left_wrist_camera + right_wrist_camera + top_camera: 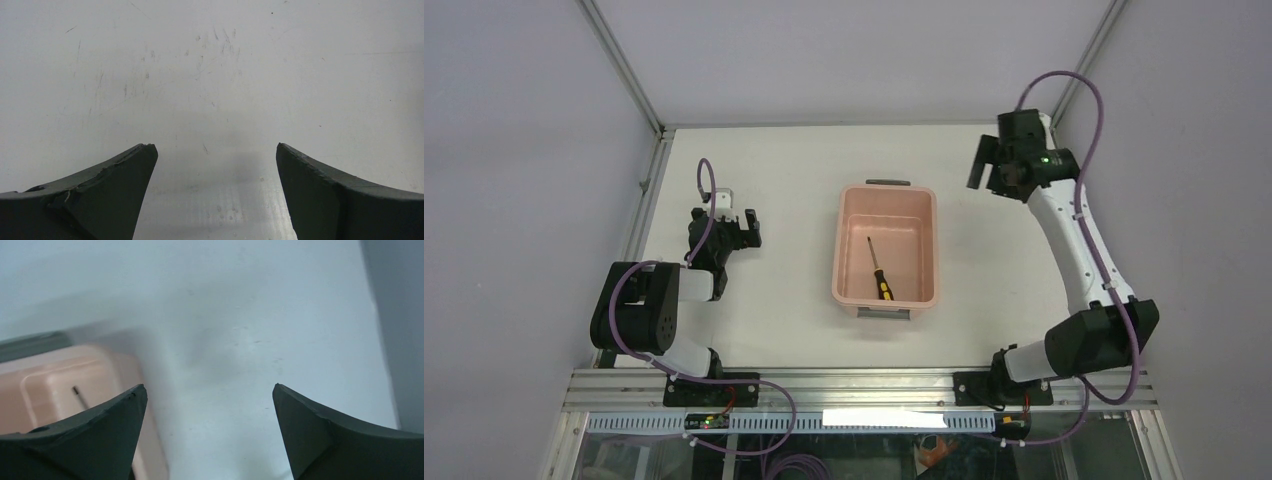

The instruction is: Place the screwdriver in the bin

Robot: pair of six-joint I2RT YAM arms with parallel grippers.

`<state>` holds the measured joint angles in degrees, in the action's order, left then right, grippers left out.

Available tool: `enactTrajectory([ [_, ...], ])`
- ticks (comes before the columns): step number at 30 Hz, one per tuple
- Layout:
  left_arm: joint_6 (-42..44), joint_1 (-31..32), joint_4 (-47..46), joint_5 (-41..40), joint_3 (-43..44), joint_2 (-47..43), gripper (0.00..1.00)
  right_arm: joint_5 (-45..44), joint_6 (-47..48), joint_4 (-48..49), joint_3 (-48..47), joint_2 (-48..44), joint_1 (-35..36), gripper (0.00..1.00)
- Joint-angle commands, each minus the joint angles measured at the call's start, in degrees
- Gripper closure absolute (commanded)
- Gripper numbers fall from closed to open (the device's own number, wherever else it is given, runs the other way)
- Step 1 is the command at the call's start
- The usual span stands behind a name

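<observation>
Right arm [1079, 250] is stretched long from its base at the near edge, its white link running up toward the far right corner of the table [774, 320]. The wrist is bent so the right gripper [986, 172] faces left and down toward the bin's far right corner. It is raised off the table and off to the right of the bin, not over it. A green light shows on the wrist housing [1044, 157], and a purple cable [1074, 85] loops over the top.

In the wrist view the right gripper [207, 390] has both fingers spread wide, with nothing between them, only bare table [240, 340] below. The bin [50, 375] shows at the left edge, with a bit of the screwdriver [77, 392] shaft inside.

Left arm [649, 310] is folded up tight near its base, elbow back and wrist forward. The left gripper [746, 222] sits low over the table, well left of the bin. Its wrist view shows the left gripper [216, 147] wide open and holding nothing, above the scuffed white table [200, 75].

The screwdriver [877, 268] lies flat on the floor of the bin [839, 250]. Its black-and-yellow handle is toward the near end and the shaft angles to the far left. No gripper touches it. The bin sits mid-table, with a grey handle at each short end.

A white strip on the front rail [884, 418] is washed out, so any print on it is unreadable.
</observation>
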<state>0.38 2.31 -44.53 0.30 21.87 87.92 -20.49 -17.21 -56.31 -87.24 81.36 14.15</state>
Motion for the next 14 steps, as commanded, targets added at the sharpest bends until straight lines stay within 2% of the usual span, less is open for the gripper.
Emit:
enactTrajectory([
  [1, -0.91, 0.50, -1.52, 0.24, 0.08, -1.53, 0.01, 3.54, 5.12, 0.29, 2.77, -4.69, -11.46, 0.01],
  [5, -0.91, 0.49, -1.54, 0.24, 0.10, -1.55, 0.01, 2.39, 4.50, 1.07, 3.91, -5.10, -15.64, 0.01],
  [14, -0.91, 0.42, -1.52, 0.23, 0.10, -1.57, 0.01, -0.64, 3.78, 1.50, 4.69, -5.47, -15.73, 0.01],
])
